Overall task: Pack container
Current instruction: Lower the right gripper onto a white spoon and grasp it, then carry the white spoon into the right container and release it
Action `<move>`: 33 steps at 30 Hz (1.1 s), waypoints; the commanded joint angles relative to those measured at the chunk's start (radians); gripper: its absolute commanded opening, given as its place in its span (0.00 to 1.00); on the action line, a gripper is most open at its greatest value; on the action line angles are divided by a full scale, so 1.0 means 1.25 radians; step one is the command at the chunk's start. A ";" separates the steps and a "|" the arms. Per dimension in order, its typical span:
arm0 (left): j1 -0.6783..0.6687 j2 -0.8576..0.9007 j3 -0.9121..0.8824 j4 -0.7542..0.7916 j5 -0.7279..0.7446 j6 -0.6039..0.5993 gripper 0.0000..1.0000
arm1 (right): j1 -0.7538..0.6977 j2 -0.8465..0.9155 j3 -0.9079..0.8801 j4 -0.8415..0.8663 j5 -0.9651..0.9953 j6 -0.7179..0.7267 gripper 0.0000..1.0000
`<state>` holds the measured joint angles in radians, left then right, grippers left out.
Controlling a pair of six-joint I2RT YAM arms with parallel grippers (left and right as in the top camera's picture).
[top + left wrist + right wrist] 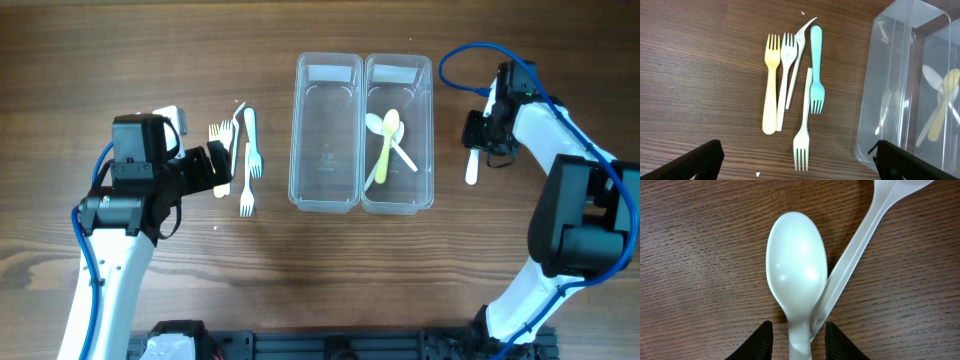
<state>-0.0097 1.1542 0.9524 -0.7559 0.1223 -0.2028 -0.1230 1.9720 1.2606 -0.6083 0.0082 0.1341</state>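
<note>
Right wrist view: right gripper (799,334) sits low over the table (700,230), with dark fingertips (762,340) on either side of the neck of a white spoon (795,262). The jaws are narrow, but bare wood shows on one side, so they bracket the neck and are not clamped on it. I judge this a pick being lined up. A second white spoon (855,255) lies slantwise, its handle against the first at the neck, so there is a risk of catching both. Left wrist view: left gripper (799,157) is spread wide and empty, hovering above a loose bunch of forks: yellow fork (771,85), blue fork (816,65), and white forks (804,120) overlapping between them. Just beyond the forks stands the container (867,90), a clear twin tub. Overhead: the container is mid-table between the arms, forks just off its left bin (325,130), loose spoons off its right bin (420,120). The left bin is bare. The right bin holds a yellow spoon (386,145) crossed with white ones. Sorting reads as spoons right, forks left.
</note>
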 commanded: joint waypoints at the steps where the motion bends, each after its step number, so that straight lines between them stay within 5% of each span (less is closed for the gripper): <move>1: 0.006 0.005 0.016 0.002 0.013 0.013 1.00 | 0.002 0.021 -0.008 -0.005 -0.006 0.006 0.30; 8: 0.006 0.005 0.016 0.002 0.012 0.013 1.00 | 0.002 0.025 -0.008 -0.027 -0.007 0.014 0.04; 22: 0.006 0.005 0.016 0.002 0.013 0.013 1.00 | 0.016 -0.241 -0.004 -0.038 -0.162 0.025 0.04; 33: 0.006 0.005 0.016 0.002 0.013 0.013 1.00 | 0.273 -0.315 0.020 0.026 -0.200 0.021 0.04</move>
<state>-0.0097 1.1542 0.9524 -0.7559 0.1223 -0.2028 0.1600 1.6253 1.2526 -0.5873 -0.2543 0.1562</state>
